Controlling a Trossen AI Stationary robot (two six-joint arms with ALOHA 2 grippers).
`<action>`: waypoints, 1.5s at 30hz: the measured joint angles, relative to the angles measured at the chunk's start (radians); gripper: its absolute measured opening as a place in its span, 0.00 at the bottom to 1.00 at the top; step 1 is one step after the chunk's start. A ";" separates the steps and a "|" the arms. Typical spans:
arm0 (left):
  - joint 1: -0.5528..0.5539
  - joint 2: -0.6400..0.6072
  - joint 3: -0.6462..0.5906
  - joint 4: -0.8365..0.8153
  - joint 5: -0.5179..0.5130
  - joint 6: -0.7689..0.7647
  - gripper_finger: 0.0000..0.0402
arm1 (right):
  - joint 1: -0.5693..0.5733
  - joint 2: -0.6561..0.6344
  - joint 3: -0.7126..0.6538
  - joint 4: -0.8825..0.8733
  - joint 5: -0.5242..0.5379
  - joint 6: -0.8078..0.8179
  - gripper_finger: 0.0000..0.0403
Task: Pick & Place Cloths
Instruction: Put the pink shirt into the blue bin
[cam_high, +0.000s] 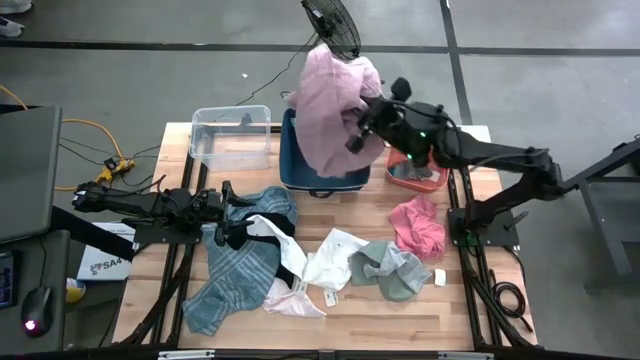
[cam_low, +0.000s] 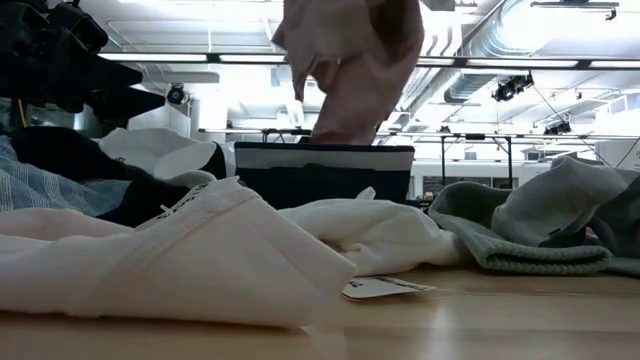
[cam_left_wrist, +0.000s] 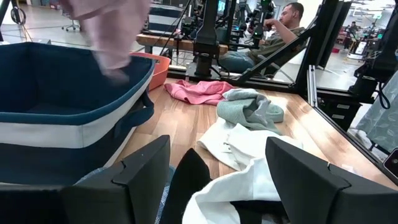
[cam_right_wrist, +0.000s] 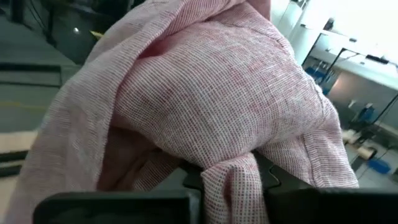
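Over the navy bin at the tabletop's far edge, the right gripper holds the pale pink cloth pinched, draped above the bin's opening, between a clear tub and a red basket. Nearer the front edge, the left gripper hangs part open over the teal plaid cloth, beside white cloths, grey-green cloths and a rose cloth; bare wood shows only along the front edge.

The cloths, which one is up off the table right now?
The large pale pink woven cloth, held up by the right gripper above the dark blue fabric bin. The other cloths lie on the wooden table, save the grey one in the red basket.
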 joint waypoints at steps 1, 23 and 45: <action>0.000 0.000 0.000 0.000 0.000 0.000 0.64 | -0.021 0.011 0.000 0.009 -0.019 -0.015 0.10; 0.000 0.000 0.000 0.000 0.000 0.000 0.64 | -0.204 0.311 0.000 -0.275 -0.313 0.385 0.10; 0.000 0.000 0.000 0.000 0.000 0.000 0.64 | -0.231 0.560 0.000 -0.331 -0.393 0.615 0.10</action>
